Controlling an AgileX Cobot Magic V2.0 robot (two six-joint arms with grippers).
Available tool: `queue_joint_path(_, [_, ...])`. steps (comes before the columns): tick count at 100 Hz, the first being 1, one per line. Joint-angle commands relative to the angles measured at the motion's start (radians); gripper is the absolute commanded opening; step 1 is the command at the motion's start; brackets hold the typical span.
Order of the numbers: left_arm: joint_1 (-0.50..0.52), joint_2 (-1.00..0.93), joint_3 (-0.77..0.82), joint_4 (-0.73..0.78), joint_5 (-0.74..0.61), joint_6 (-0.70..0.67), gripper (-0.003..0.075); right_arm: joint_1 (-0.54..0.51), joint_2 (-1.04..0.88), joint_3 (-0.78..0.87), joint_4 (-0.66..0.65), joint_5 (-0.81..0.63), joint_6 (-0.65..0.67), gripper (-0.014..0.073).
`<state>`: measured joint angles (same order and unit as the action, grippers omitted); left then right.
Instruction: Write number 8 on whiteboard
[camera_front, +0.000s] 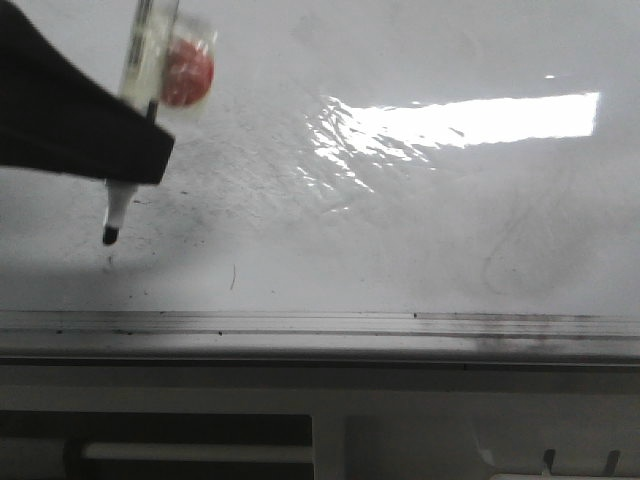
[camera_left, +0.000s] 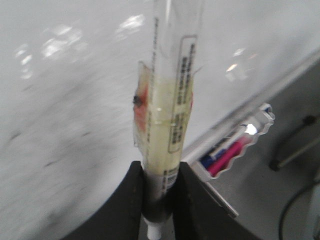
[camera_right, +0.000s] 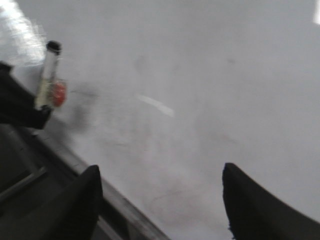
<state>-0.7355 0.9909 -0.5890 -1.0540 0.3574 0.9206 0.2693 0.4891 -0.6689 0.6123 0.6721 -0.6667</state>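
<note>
The whiteboard (camera_front: 400, 200) is glossy white with grey erased smudges and a bright glare patch. I see no black figure eight on it, only faint grey traces. My left gripper (camera_front: 150, 150) is shut on a marker (camera_front: 150, 50) with a clear barrel and a red sticker; its black tip (camera_front: 109, 236) points down, at or just above the board at the near left. In the left wrist view the fingers (camera_left: 125, 210) clamp the marker (camera_left: 167, 125). My right gripper (camera_right: 160, 200) is open and empty over the board's near edge; it is out of the front view.
A silvery edge rail (camera_front: 320, 325) runs along the board's near side and also shows in the right wrist view (camera_right: 115, 200). A wavy-edged clear tray (camera_left: 265, 122) holding pink and blue markers sits beyond the rail. The left gripper and marker (camera_right: 49, 75) show in the right wrist view.
</note>
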Motion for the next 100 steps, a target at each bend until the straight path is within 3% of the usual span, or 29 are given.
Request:
queue_joint_path(1, [-0.036, -0.06, -0.036, -0.276, 0.108, 0.357, -0.0018, 0.056, 0.069, -0.057, 0.246, 0.028, -0.282, 0.0448])
queue_joint_path(11, [-0.039, -0.071, -0.036, -0.442, 0.255, 0.566, -0.0018, 0.11, 0.161, -0.073, 0.405, 0.079, -0.453, 0.0448])
queue_joint_path(27, [-0.039, -0.066, -0.036, -0.447, 0.326, 0.582, -0.0019, 0.174, 0.296, -0.122, 0.495, 0.089, -0.602, 0.0448])
queue_joint_path(69, [-0.039, -0.066, -0.036, -0.443, 0.356, 0.582, -0.002, 0.408, 0.572, -0.286, 0.508, 0.033, -0.639, 0.0433])
queue_joint_path(76, [-0.039, -0.066, -0.036, -0.443, 0.356, 0.582, -0.002, 0.428, 0.585, -0.288, 0.508, -0.002, -0.639, 0.0307])
queue_joint_path(87, [-0.039, -0.066, -0.036, -0.443, 0.356, 0.582, -0.002, 0.428, 0.587, -0.288, 0.508, -0.023, -0.639, -0.0057])
queue_joint_path(100, [-0.039, -0.066, -0.036, -0.449, 0.344, 0.57, 0.002, 0.428, 0.581, -0.288, 0.501, -0.04, -0.637, -0.0058])
